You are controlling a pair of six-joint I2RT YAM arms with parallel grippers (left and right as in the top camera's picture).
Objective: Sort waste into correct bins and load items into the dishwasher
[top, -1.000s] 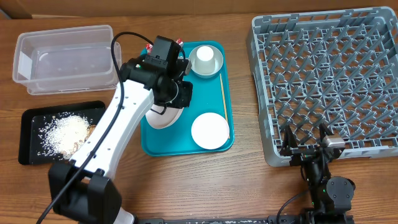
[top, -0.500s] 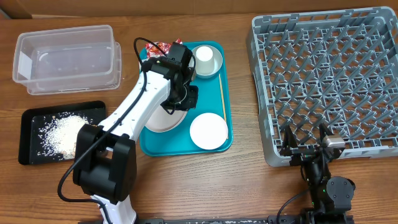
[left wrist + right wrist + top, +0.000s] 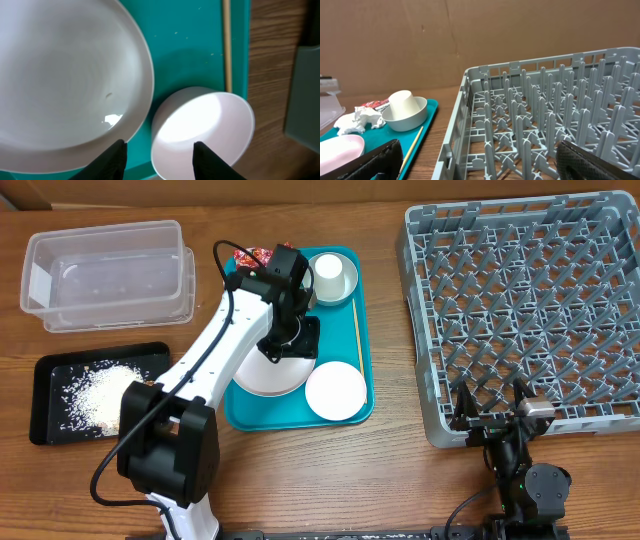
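1. Tub [image 3: 110, 280], far left: a few specks inside, otherwise unchanged.
2. Black tray [image 3: 50, 415]: the rice [image 3: 100, 392] is partly hidden, since the left arm [image 3: 215, 350] still lies across the tray's right corner as it did a second ago.
3. Left gripper [image 3: 160, 159]: over the last second it has swung right and toward the front of the teal tray [image 3: 300, 412]. It hangs with its fingers [image 3: 116, 159] parted and empty, straddling the gap between plate and bowl.
4. Plate [image 3: 65, 75]: lies on the teal tray and looks clean in the wrist view. Scraping therefore appears finished, and loading the rack is probably the step in hand.
5. Bowl [image 3: 336, 390]: upturned on the tray, just beside the plate. Whether plate or bowl is the intended pick cannot be told.
6. Cup [image 3: 331, 272] in its dish [image 3: 345, 292], and chopstick [image 3: 356, 330]: all unmoved.
7. Rack [image 3: 415, 330]: on the table, nothing loaded yet.
8. Right gripper [image 3: 491, 405]: parked before the rack, wide open, empty, unmoved.
9. Hidden: overhead, the wrist covers the plate's far edge and the gripper itself. The tissue [image 3: 356, 120] shows only from the right wrist, and the wrapper [image 3: 258, 257] is part-covered by the arm.
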